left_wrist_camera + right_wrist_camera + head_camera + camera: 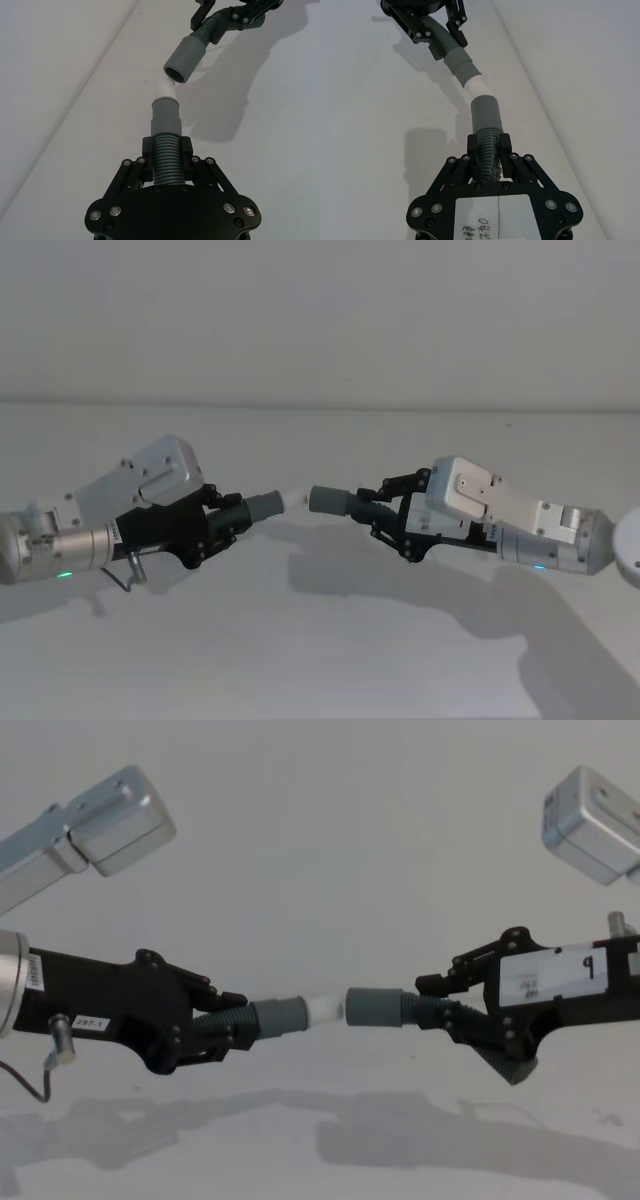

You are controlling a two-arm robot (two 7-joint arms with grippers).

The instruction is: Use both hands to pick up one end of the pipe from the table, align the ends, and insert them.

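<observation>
Your left end effector (222,523), black plastic with two fingers on a silver cylindrical arm, is clenched around the ribbed part of the shorter dark grey corrugated hose piece (167,150), holding it in the air above the plain matte white counter (320,660). That piece's smooth grey cuff (281,1016) sticks out past the fingers and ends in a small white tip (324,1008) pointing toward the middle.

Your right end effector (385,512), the same black two-finger build with a white label, grips the ribbed part of the longer hose piece (487,147), also lifted off the counter. Its plain smooth grey cuff (373,1007) faces the white tip.

In the chest view the two ends sit at nearly the same height, the tip just at the cuff's mouth. From the left wrist view, the open cuff mouth (176,74) lies slightly to one side of the tip, so the tip is not seated inside.

Shadows of both arms fall on the counter beneath them.
</observation>
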